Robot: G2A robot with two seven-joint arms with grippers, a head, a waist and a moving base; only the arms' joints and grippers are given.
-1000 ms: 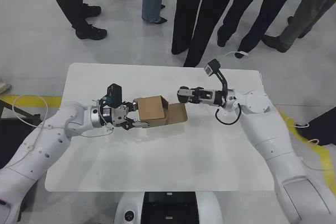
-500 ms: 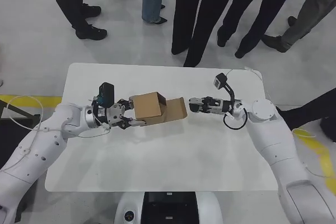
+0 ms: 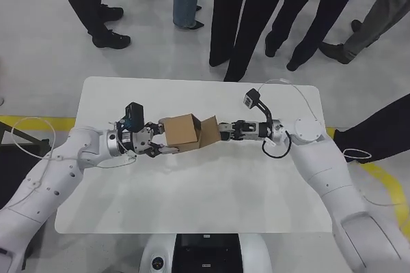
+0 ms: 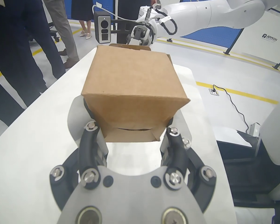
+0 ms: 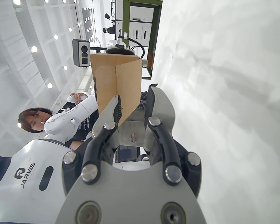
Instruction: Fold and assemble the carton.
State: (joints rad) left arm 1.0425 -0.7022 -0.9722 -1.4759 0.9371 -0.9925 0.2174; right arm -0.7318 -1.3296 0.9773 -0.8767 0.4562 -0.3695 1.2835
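There is one carton [image 3: 180, 130], a brown cardboard box. It sits over the middle of the single white tabletop [image 3: 191, 198], between the two arms. Its underside is clear of the tabletop.

The left pincer [image 3: 157, 141] grips the carton at the end facing its own arm. In the left wrist view, its two fingers [image 4: 90, 127] press against opposite side walls of the carton [image 4: 133, 82], just above the folded bottom edge. The top face of the box is closed and flat from this side.

At the opposite end, one flap [image 3: 209, 128] stands out from the box at an angle. The right pincer [image 3: 221, 130] is right at that flap. In the right wrist view, the right pincer [image 5: 134, 99] has its two fingers spread apart. The flap [image 5: 128, 87] reaches down into the gap between them. One ridged fingertip [image 5: 115, 108] lies against the flap's edge, and the other finger stands clear of the cardboard. So this pincer is open and clamps nothing.

That view also shows two cardboard panels at this end of the carton. A narrower one with a rounded corner lies beside the wider flap.

The left wrist view also shows the right pincer [image 4: 140, 37] farther off, just behind the carton's far top edge.
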